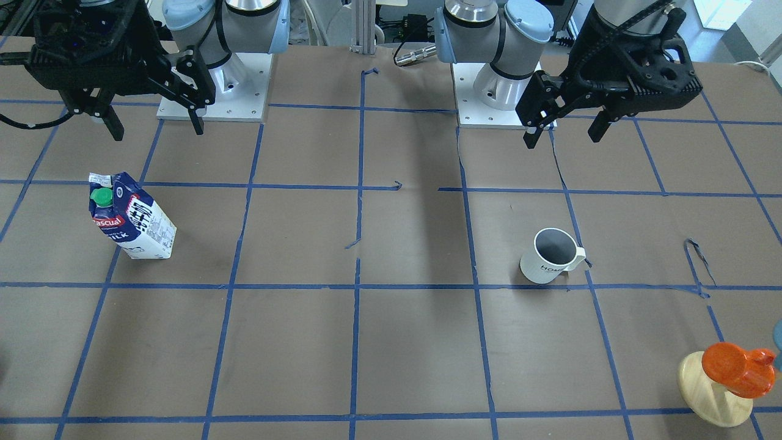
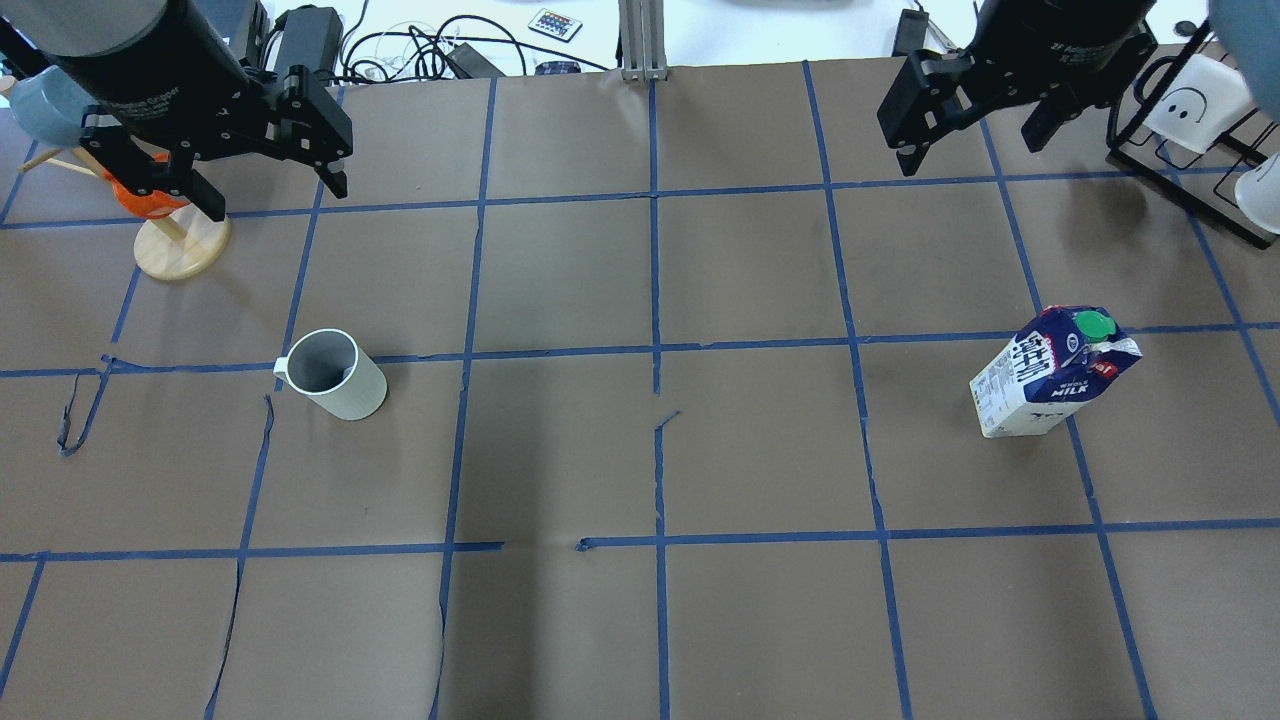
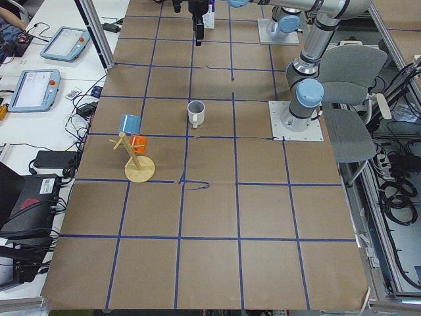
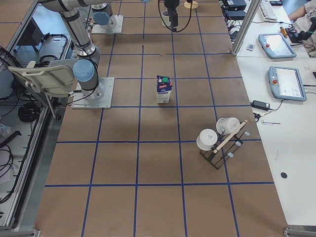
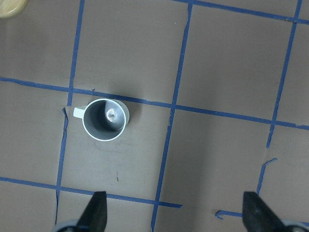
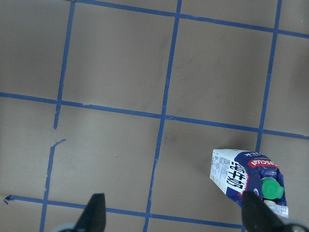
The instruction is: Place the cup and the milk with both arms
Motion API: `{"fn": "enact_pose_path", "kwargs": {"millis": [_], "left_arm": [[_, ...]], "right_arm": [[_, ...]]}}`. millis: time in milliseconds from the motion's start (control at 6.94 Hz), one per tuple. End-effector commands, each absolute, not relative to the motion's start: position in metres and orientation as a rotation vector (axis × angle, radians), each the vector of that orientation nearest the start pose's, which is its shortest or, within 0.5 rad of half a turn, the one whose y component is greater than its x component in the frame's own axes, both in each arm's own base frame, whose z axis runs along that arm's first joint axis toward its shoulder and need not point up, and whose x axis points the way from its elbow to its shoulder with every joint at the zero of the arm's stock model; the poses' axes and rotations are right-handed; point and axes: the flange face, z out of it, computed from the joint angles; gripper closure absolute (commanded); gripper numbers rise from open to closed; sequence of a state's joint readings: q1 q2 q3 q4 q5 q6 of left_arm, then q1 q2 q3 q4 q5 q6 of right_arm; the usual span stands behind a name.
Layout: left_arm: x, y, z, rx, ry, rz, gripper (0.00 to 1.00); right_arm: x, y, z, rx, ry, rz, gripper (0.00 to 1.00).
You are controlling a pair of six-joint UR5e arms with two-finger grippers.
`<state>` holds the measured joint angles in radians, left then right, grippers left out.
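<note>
The cup [image 1: 550,255] is a white mug with a grey inside, standing upright on the brown paper; it also shows in the overhead view [image 2: 335,375] and the left wrist view [image 5: 105,119]. The milk [image 1: 131,217] is a blue and white carton with a green cap, upright on the other side; it also shows in the overhead view [image 2: 1050,375] and the right wrist view [image 6: 248,179]. My left gripper [image 2: 275,195] hangs open and empty, high above the table. My right gripper [image 2: 970,150] hangs open and empty, high above the table.
A wooden mug tree [image 2: 180,245] with an orange cup [image 1: 736,366] and a blue cup stands at the table's edge on my left. A black rack [image 2: 1190,100] with white cups stands on my far right. The two arm bases [image 1: 214,91] stand at my side of the table.
</note>
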<state>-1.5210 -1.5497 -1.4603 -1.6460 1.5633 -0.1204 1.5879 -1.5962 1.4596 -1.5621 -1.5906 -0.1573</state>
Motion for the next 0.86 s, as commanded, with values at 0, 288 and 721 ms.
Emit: {"fn": "enact_pose_path", "kwargs": {"millis": [0,288,721], "left_arm": [[-0.107,-0.492,0.544,-0.275,3.138,-0.087,0.00],[-0.106,-0.492,0.544,-0.280,3.139,-0.087,0.00],[-0.106,-0.491,0.542,-0.277,3.138,-0.077,0.00]], "right_arm": [[0.138,-0.485,0.562,-0.301,3.157,-0.222,0.00],[0.138,-0.488,0.550,-0.289,3.150,-0.197,0.00],[0.139,-0.490,0.548,-0.222,3.149,-0.195,0.00]]}}
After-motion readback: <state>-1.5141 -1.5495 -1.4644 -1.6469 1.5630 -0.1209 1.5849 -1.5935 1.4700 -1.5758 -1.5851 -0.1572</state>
